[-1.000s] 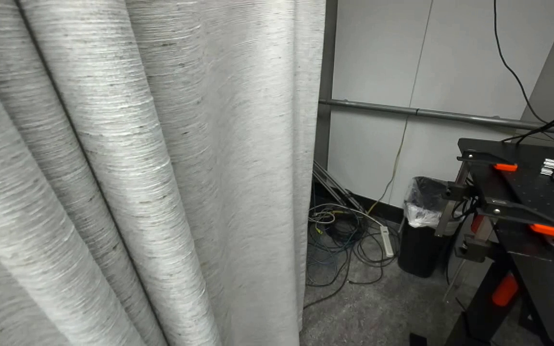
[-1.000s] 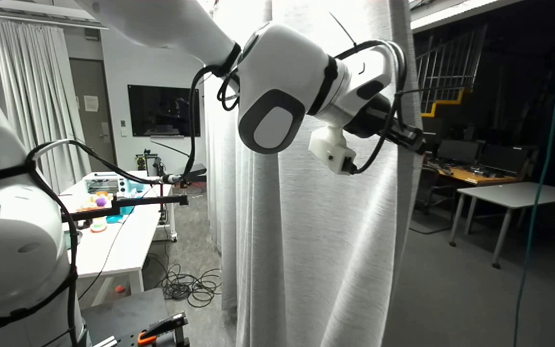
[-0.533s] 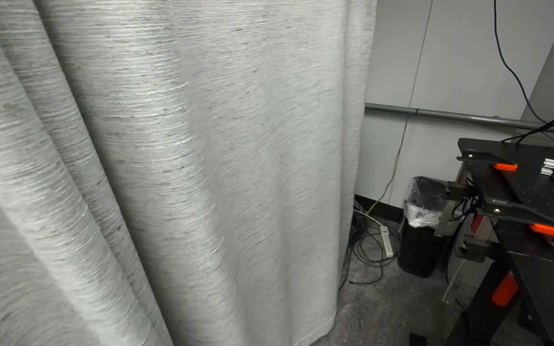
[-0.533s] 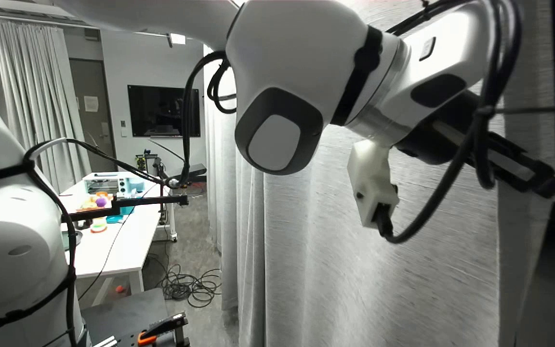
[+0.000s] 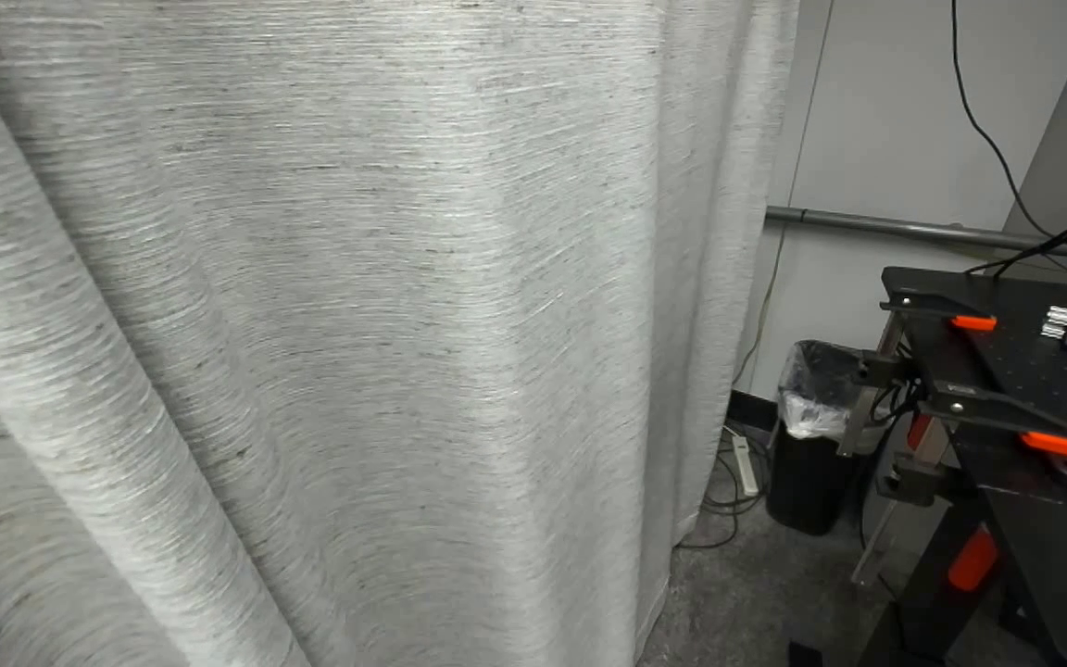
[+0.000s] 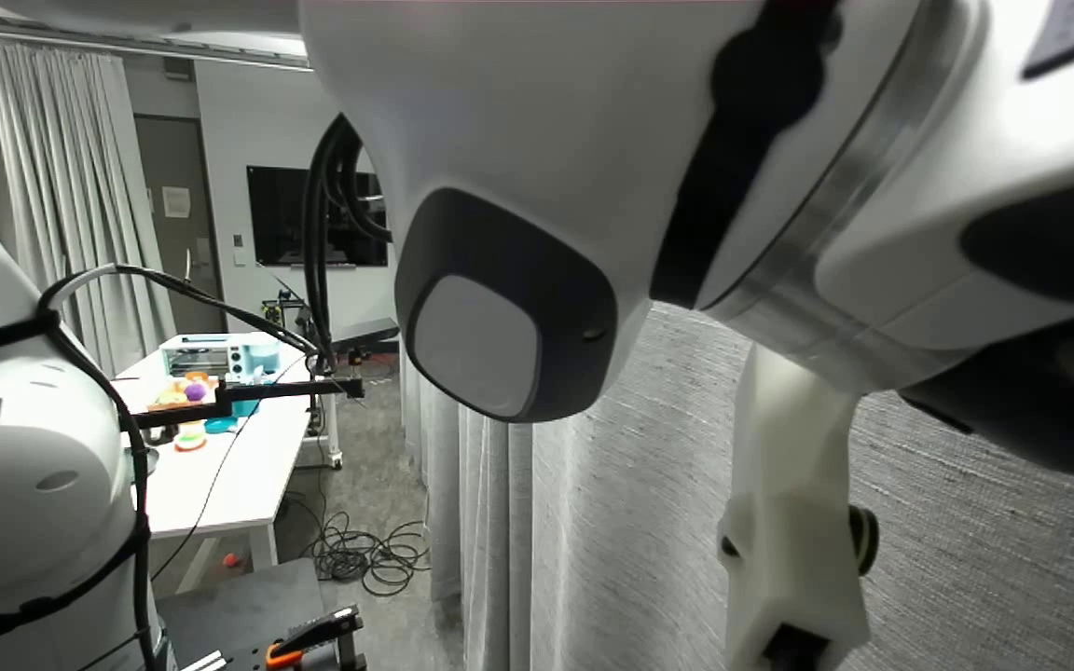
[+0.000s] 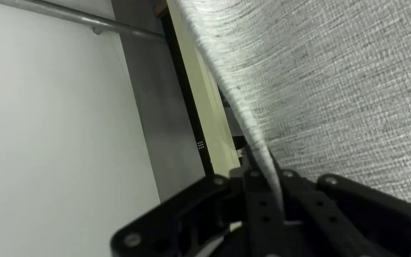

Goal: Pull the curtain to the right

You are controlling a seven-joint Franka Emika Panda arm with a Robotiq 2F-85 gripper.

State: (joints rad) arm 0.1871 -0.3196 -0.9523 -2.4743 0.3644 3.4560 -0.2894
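Observation:
The curtain is a large light grey-white woven drape. It fills the left and middle of an exterior view [image 5: 385, 296] in deep vertical folds. It also hangs behind the arm in an exterior view [image 6: 630, 522] and fills the right of the wrist view [image 7: 334, 89]. In the wrist view my gripper [image 7: 262, 164] is closed around the curtain's free edge. The edge runs down between the two dark fingers. In the exterior views the fingers do not show: the curtain hides them or they are past the right border.
A black table [image 5: 1034, 519] with orange-tipped clamps [image 5: 973, 322] and a bin [image 5: 816, 463] stand right of the curtain. A power strip [image 5: 745, 465] with cables lies on the floor. A pipe rail [image 5: 904, 227] crosses the wall. A white table [image 6: 248, 466] stands behind the arm.
The curtain's edge has moved right in an exterior view, covering more wall and cables. The arm has swung toward the camera and right, taking the gripper out of that frame.

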